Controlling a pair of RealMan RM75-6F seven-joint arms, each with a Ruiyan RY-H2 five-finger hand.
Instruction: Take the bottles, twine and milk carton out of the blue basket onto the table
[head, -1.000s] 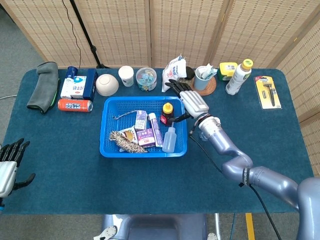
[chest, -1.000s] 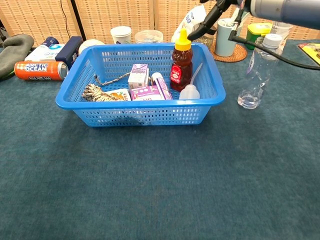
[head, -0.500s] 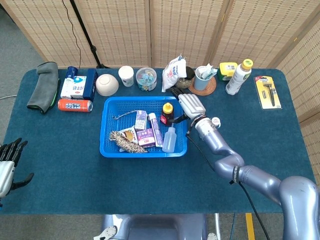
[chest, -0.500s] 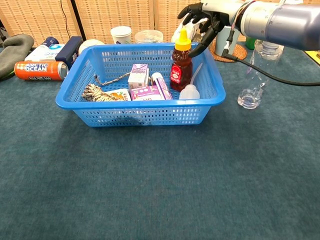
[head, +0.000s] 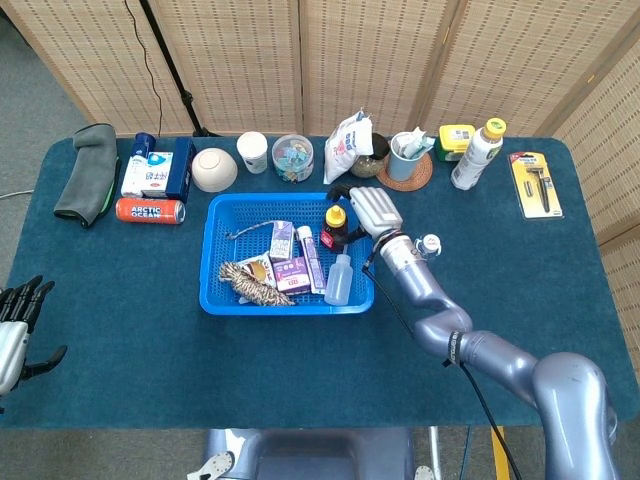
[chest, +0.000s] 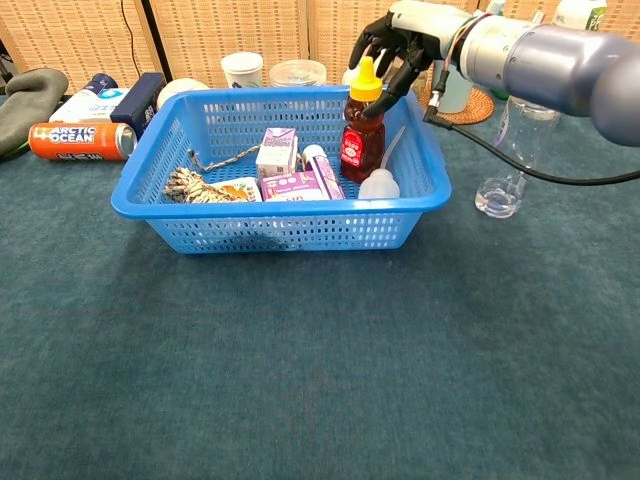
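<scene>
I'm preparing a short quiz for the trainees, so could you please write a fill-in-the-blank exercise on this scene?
1. The honey bottle stands upright in the blue basket and has a ____ cap.
2. The robot hand reaching over that bottle is the ____ one.
3. The twine lies inside the ____.
4. The clear bottle stands on the table ____ the basket.

Missing words: yellow; right; basket; outside

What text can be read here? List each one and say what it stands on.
"ARCTIC OCEAN": on the orange can lying at the table's back left.
Too small or blurred to read: print on the purple milk cartons in the blue basket, the honey bottle's label, the blue-and-white box, the razor pack, the snack bag.
</scene>
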